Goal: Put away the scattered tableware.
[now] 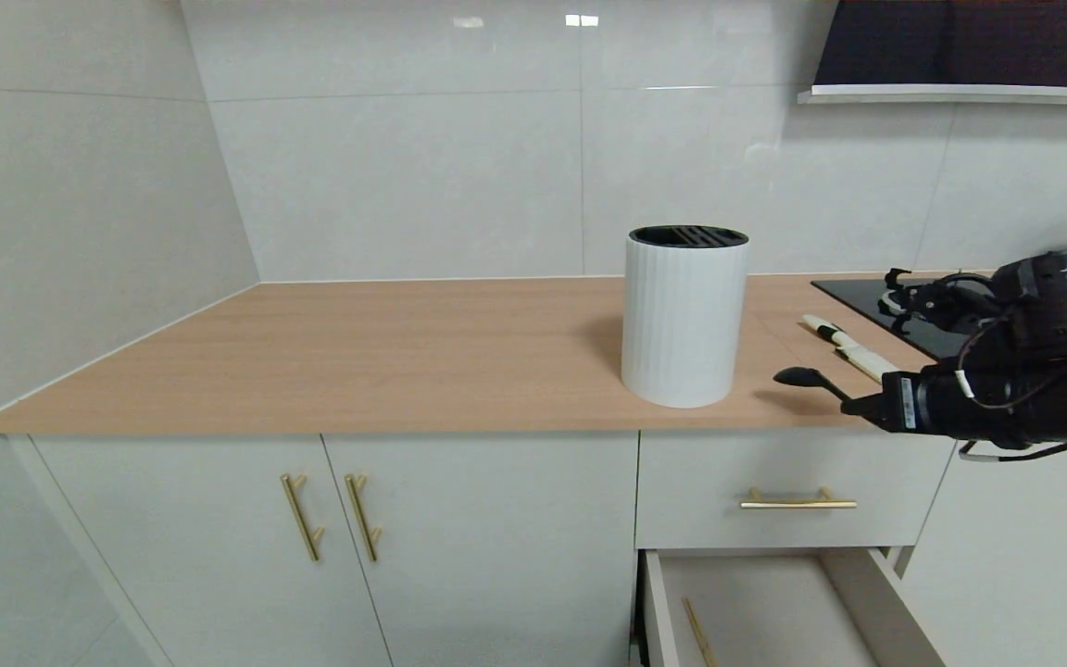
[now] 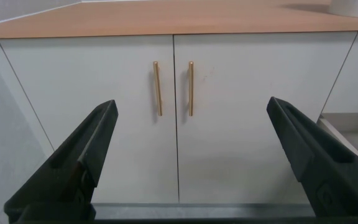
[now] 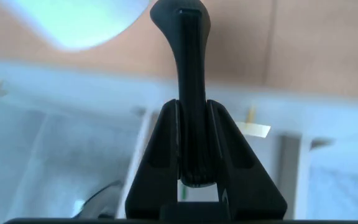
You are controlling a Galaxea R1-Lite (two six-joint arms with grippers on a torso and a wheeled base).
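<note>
My right tool (image 3: 192, 124) is clamped on the handle of a black utensil (image 1: 802, 377), held over the surface (image 1: 404, 352) edge near the white slotted holder (image 1: 684, 315). I judge the step as follows: carry the utensil out over the open drawer, lower it in. My left tool (image 2: 191, 106) stands open. Nothing protrudes from the holder. The drawer (image 1: 774, 602) below is open, contents unclear.

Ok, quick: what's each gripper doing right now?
Left gripper: open, holding nothing.
Right gripper: shut on a black handle.
</note>
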